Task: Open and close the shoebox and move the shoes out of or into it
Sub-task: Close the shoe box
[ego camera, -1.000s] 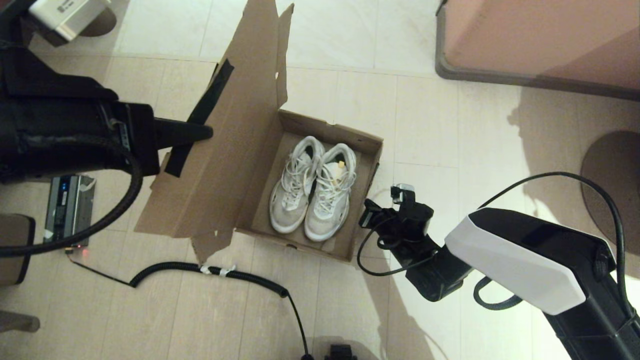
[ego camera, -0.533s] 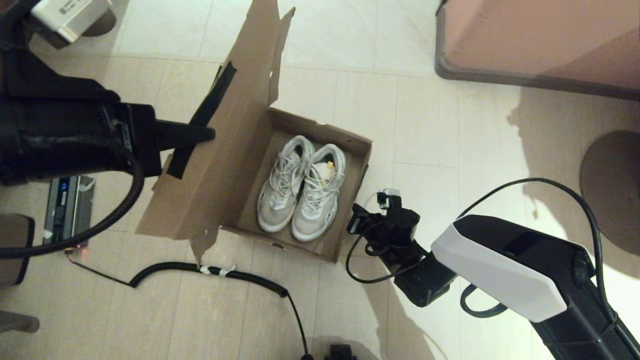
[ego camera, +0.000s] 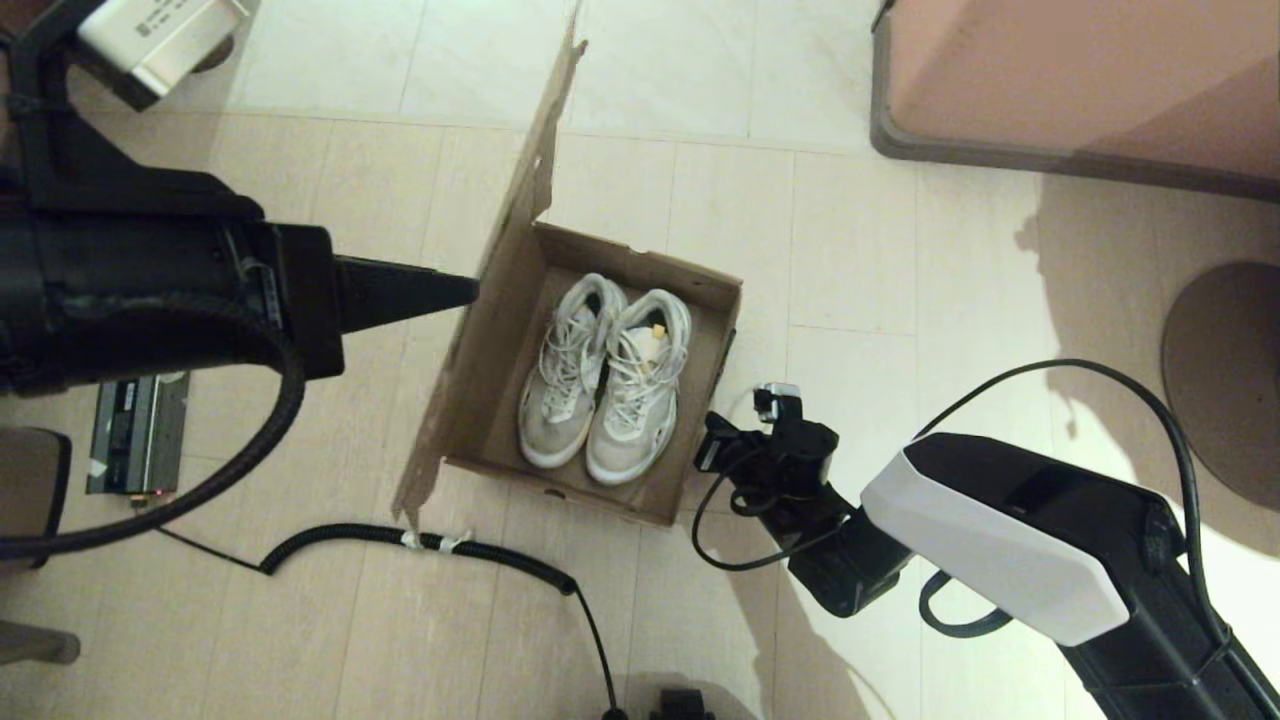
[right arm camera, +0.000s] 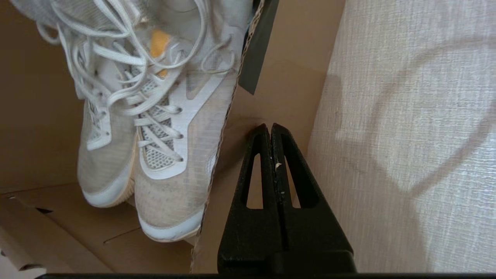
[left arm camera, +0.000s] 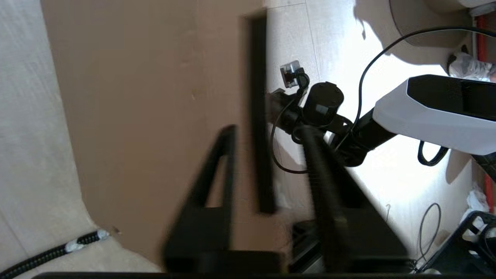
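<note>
The brown shoebox (ego camera: 700, 480) stands open on the floor with both white shoes (ego camera: 605, 380) side by side inside; one carries a yellow tag (ego camera: 658, 328). Its lid (ego camera: 520, 230) stands nearly upright along the box's left side. My left gripper (ego camera: 465, 290) reaches the lid from the left. In the left wrist view its fingers (left arm camera: 226, 155) are spread, with the lid's taped edge flap (left arm camera: 257, 116) between them. My right gripper (right arm camera: 270, 126) is shut and empty, its tips against the outside of the box's right wall (right arm camera: 279, 97), beside the shoes (right arm camera: 166, 128).
A pink-brown furniture block (ego camera: 1080, 80) fills the far right corner. A coiled black cable (ego camera: 440, 545) runs along the floor just in front of the box. A grey device (ego camera: 135, 420) lies at the left, and a round dark base (ego camera: 1230, 380) at the right.
The lid has swung from lying open to the left up to nearly upright, with my left gripper moving right against it. The box and my right gripper shifted slightly left.
</note>
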